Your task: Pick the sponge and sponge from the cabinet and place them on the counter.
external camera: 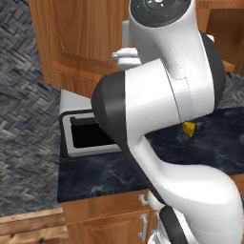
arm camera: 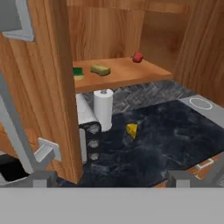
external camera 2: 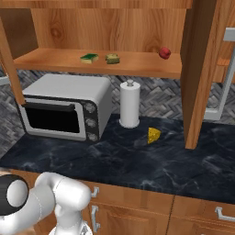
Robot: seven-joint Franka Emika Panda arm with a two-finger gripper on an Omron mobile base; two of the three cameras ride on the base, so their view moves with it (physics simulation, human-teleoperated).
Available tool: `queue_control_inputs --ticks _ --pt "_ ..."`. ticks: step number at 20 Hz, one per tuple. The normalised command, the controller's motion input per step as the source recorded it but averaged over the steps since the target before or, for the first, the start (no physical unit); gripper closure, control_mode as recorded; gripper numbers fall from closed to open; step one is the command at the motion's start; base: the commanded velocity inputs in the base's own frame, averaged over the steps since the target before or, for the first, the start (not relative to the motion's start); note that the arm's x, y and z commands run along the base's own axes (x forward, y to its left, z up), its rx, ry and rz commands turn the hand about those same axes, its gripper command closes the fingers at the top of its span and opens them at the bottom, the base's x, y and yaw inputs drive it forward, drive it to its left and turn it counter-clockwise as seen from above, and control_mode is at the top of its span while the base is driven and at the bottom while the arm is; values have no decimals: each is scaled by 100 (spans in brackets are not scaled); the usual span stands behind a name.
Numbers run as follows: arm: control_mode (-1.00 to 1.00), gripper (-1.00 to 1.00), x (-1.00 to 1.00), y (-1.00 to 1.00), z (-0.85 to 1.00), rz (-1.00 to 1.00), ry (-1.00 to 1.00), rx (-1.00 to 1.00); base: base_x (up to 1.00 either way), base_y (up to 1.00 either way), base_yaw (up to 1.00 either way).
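Observation:
Two sponges lie side by side on the inner shelf of the open cabinet point(external camera 2: 137, 64). One sponge point(external camera 2: 89, 58) point(arm camera: 78, 72) is yellow with a dark green top, the other sponge point(external camera 2: 112, 58) point(arm camera: 100, 69) is dull olive-yellow. Below the shelf runs the dark marbled counter point(external camera 2: 137, 165) point(arm camera: 175, 135) point(external camera: 119, 174). My gripper point(arm camera: 111, 178) is open, its two fingertips far apart with nothing between them. It hangs in front of the cabinet, well back from the sponges, beside the opened left door point(arm camera: 48, 87).
A small red fruit point(external camera 2: 165, 53) point(arm camera: 138, 57) sits further right on the shelf. On the counter stand a microwave point(external camera 2: 64, 108) point(external camera: 83, 136), a paper towel roll point(external camera 2: 130, 104) point(arm camera: 103, 109) and a cheese wedge point(external camera 2: 154, 135) point(arm camera: 131, 129) point(external camera: 189, 128). The right door point(external camera 2: 202, 69) stands open over the counter.

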Motion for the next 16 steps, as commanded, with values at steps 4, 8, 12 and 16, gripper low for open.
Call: queue_control_inputs --ticks 4,8,12,16 --pt "-100 -100 -19 -66 0 0 0 28 0 0 0" --pt "-100 -100 -3 -61 0 0 5 42 0 0 0" --pt "-100 -100 0 -56 0 0 2 38 0 0 0" --pt "-100 -100 0 -37 -4 3 2 33 0 0 0"
